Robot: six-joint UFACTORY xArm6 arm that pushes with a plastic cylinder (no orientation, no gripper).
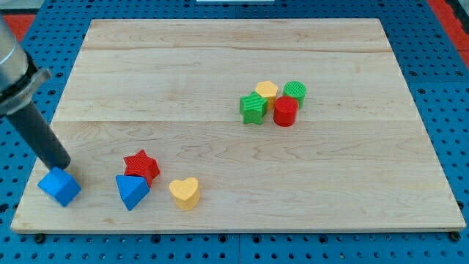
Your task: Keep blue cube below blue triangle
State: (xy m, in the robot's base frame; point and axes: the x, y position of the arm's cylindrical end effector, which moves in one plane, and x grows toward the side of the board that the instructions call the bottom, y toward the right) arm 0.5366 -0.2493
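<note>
Two blue pieces matter here. The blue cube (pixel 58 185) sits touching the tip (pixel 65 168), just toward the view's bottom from it; the blue triangle (pixel 132 191) lies off to the tip's right, level with the cube, with a red star (pixel 141 165) against it. The arm carries no claw, only a rod, so nothing is spread or pinching. The cube is close to the worktop (pixel 234 59) corner, and I reckon a hard shove downward could send it over the edge. A glancing push might spin it away.
</note>
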